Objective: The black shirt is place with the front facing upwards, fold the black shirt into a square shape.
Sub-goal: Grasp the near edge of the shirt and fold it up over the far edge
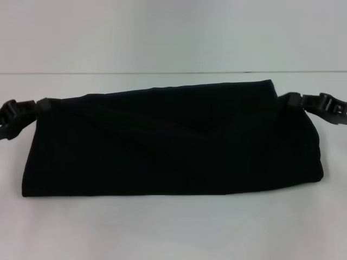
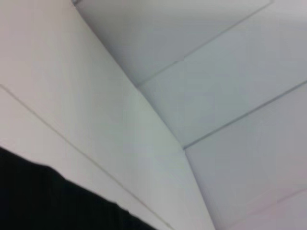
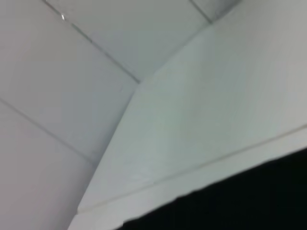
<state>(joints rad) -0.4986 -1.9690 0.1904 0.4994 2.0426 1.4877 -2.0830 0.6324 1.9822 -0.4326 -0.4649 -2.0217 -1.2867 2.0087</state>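
The black shirt point(image 1: 168, 141) lies as a long folded band across the white table, with no lettering showing. Its upper left corner is drawn up to my left gripper point(image 1: 39, 105), and its upper right corner is loose, just left of my right gripper point(image 1: 290, 100). Each gripper is shut on the fabric, and the far edge runs from my left gripper to the loose corner. The near edge of the shirt rests on the table. A strip of the black shirt point(image 2: 43, 201) shows in the left wrist view, and another part of the black shirt point(image 3: 249, 201) in the right wrist view. Neither wrist view shows any fingers.
The white table point(image 1: 173, 227) runs out in front of the shirt and to both sides. A pale wall point(image 1: 173, 32) rises behind the table's far edge. Both wrist views show white panels with seams point(image 2: 192, 96).
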